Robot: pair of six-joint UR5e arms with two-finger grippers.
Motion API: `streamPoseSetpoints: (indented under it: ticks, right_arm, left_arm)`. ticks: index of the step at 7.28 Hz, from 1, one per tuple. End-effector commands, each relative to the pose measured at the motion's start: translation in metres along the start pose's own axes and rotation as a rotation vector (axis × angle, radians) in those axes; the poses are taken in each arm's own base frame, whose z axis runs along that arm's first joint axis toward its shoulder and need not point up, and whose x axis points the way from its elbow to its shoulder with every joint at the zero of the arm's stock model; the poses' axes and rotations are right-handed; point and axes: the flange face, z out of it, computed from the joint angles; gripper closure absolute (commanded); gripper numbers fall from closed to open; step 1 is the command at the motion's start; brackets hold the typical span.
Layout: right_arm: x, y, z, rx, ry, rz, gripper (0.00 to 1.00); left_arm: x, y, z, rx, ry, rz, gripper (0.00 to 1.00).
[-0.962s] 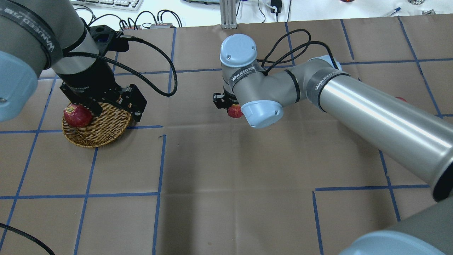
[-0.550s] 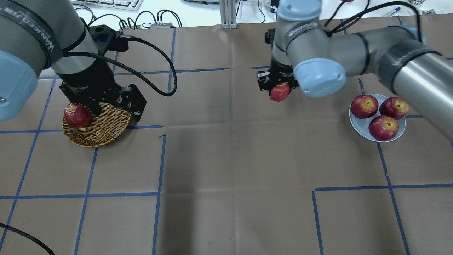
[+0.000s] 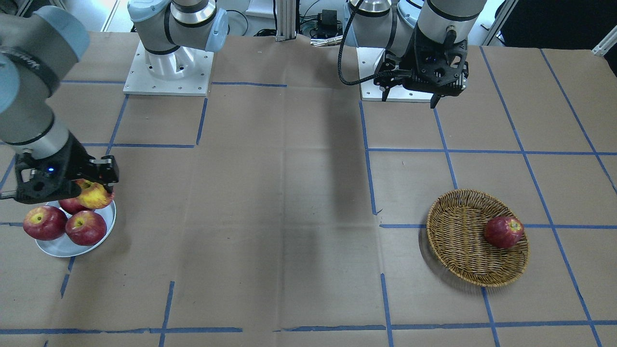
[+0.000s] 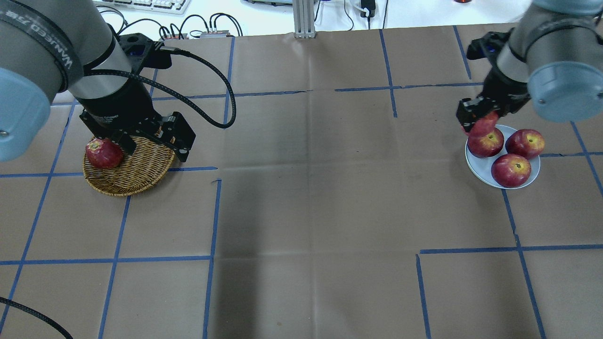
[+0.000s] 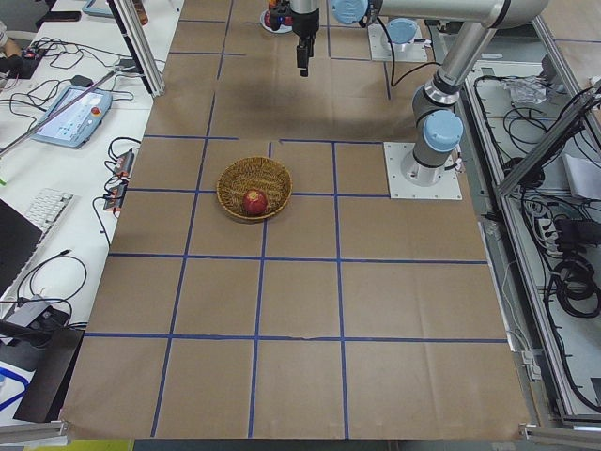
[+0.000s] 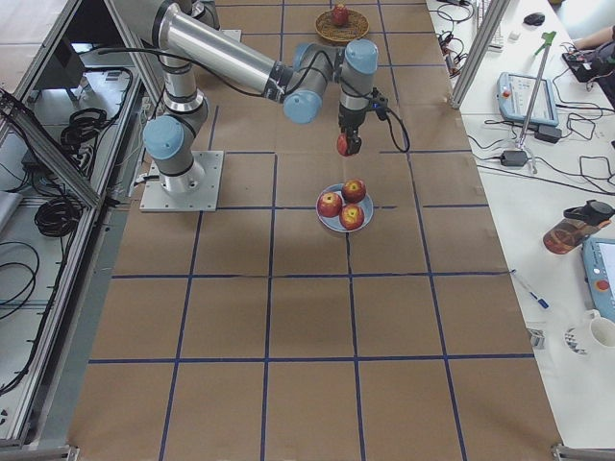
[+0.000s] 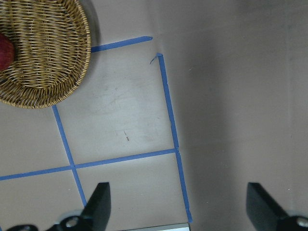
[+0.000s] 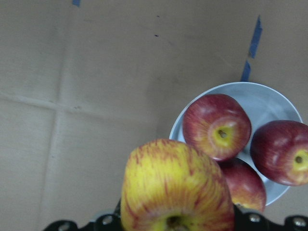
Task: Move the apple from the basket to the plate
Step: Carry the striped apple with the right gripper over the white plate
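Right gripper (image 3: 90, 189): closed on yellow-streaked red apple (image 8: 175, 187), hung above edge of small pale grey-white round plate (image 4: 476, 165). Crowded already with three dark red apples (image 4: 510, 170). Step judged: placement, transfer nearly done. Next probably called for: lowering onto bare patch, gentle release against roll-off. Left gripper (image 3: 410, 95): spread wide, empty, raised off to side of round brown wicker basket (image 3: 458, 241).

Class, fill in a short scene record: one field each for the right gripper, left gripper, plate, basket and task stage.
right gripper: shut on the streaked apple, held in the air near the plate's rim
left gripper: open, empty, raised away from the basket
plate: holds three dark red apples, little bare room
basket: holds one dark red apple
task stage: streaked apple at the plate, not yet set down
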Motion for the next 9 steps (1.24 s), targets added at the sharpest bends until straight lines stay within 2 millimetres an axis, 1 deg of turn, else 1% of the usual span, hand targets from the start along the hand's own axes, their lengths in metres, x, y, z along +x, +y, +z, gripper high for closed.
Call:
streamPoseSetpoints:
  ticks: [1,2,3,4,5,6,7,9]
  right_arm:
    - [0.07,0.013,0.034,-0.007,-0.011,-0.083,0.44]
    - [0.096,0.011,0.055,0.007,0.002,-0.055,0.44]
    - [0.098,0.007,0.06,0.016,0.006,-0.053,0.44]
    - [0.093,0.008,0.056,0.019,0.01,-0.048,0.44]
    - [0.085,0.011,0.065,0.007,-0.007,-0.053,0.44]
    - [0.079,0.013,0.069,0.001,-0.014,-0.051,0.44]
    - [0.069,0.007,0.07,0.004,-0.017,-0.063,0.44]
    - [0.07,0.006,0.077,-0.006,-0.022,-0.068,0.44]
  left_arm:
    - [-0.001,0.0,-0.001,0.004,-0.005,-0.002,0.01]
    - [-0.001,0.0,-0.002,0.008,-0.006,-0.002,0.01]
    - [-0.001,0.0,-0.002,0.01,-0.006,-0.002,0.01]
    - [-0.001,0.0,-0.001,0.008,-0.006,-0.002,0.01]
    - [0.0,0.0,-0.002,0.012,-0.005,-0.002,0.01]
    - [0.0,0.0,-0.003,0.013,-0.005,-0.002,0.01]
    - [0.0,0.0,-0.003,0.013,-0.004,-0.002,0.01]
    - [0.0,0.0,-0.002,0.013,0.001,-0.002,0.01]
